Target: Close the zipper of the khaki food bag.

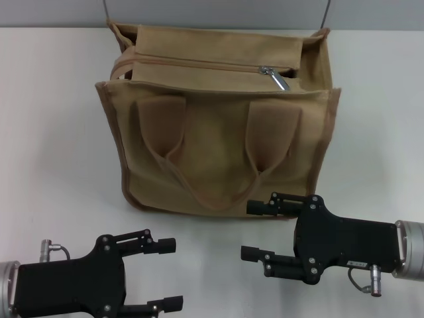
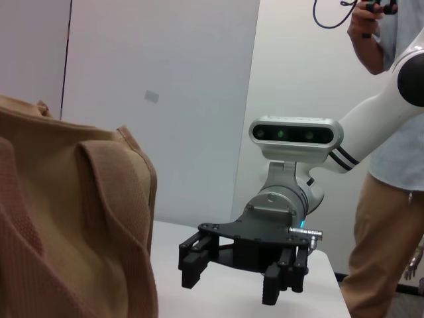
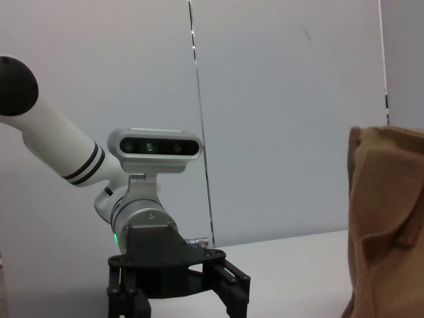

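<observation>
Two open claws, left claw [image 1: 169,273] and right claw [image 1: 254,230], rest before one khaki food bag [image 1: 222,159], zipper [image 1: 218,66] partly undone, on a white tabletop [image 1: 53,132].

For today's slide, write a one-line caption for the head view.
Boxy tan canvas food bag on white table, silver zipper pull near its right end; open left tool and right tool wait in front.

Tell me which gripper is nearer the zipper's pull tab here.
Right. The right gripper sits open at the khaki food bag's front lower edge, below the pull tab. The left gripper, also open, sits farther out, toward the bag's other side.
</observation>
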`<state>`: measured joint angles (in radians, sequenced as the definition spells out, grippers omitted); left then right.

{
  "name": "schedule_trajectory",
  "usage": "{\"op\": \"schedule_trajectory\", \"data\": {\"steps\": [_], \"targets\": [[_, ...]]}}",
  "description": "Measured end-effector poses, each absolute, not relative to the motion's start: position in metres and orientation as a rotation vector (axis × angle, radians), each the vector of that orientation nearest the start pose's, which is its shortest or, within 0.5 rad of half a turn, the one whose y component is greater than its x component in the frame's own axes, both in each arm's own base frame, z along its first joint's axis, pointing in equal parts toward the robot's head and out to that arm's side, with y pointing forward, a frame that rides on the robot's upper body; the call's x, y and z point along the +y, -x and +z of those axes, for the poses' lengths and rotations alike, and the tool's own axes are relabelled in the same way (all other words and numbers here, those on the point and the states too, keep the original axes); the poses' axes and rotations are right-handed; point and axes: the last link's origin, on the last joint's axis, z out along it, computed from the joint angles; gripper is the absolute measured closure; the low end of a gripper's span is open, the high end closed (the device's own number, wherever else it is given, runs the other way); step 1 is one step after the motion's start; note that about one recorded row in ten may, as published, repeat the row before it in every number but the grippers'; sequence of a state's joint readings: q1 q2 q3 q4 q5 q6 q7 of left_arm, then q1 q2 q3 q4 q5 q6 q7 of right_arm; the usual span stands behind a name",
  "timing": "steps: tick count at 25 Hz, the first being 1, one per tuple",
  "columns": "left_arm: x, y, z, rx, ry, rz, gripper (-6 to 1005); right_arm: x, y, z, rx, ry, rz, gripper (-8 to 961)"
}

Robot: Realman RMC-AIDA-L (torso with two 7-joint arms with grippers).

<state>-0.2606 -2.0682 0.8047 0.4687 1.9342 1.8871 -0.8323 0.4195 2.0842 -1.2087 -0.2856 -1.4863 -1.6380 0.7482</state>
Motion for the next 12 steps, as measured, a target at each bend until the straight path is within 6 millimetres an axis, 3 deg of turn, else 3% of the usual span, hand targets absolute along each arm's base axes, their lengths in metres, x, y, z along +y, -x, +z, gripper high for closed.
{"op": "schedule_trajectory", "data": {"steps": [12], "targets": [[0.1983, 0.2997, -0.0255, -0.269, 2.865, -1.011, 243, 0.2395, -0.2586, -0.0742, 0.199, 2.82, 1.055, 293]]}}
